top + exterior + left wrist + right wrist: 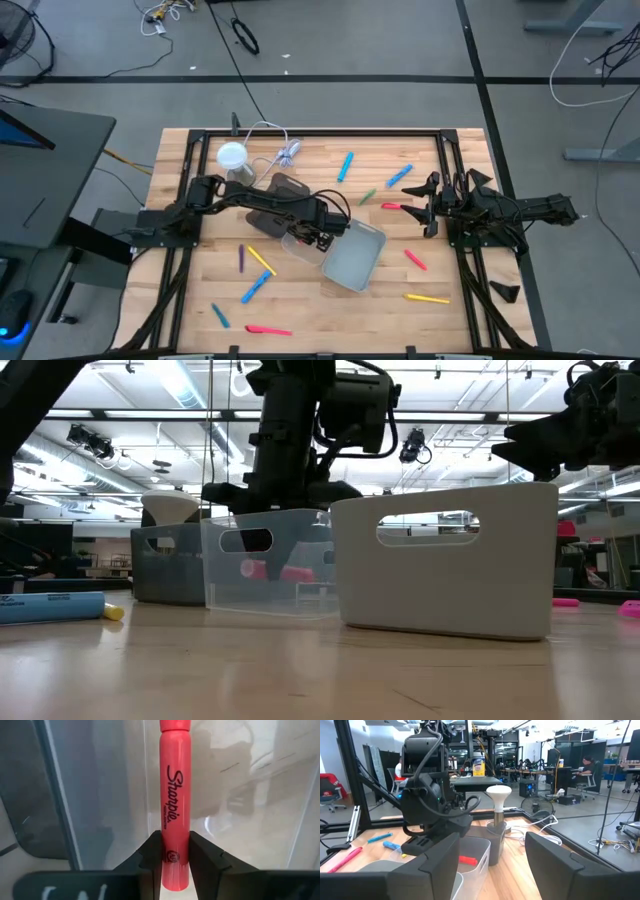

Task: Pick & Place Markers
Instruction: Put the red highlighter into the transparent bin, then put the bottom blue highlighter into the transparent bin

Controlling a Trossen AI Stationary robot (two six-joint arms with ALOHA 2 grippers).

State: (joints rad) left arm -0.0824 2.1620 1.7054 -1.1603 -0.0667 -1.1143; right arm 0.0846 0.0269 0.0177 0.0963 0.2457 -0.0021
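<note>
Gripping a pink marker (175, 795) between its two fingers, my left gripper (176, 855) hangs over the clear bin (300, 243) near the middle of the tabletop (330, 310), so I judge a drop is close. My right gripper (430, 208) waits spread wide by the right edge. Other markers (255, 288) lie scattered on the wooden boards, some near the front edge. Beyond is an open workshop with desks.

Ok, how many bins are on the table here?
3, in a diagonal row: a dark grey bin nearest the lamp, a clear bin under the left hand, which grips a pink marker, and a white bin farthest from the lamp. None looks hidden.
</note>
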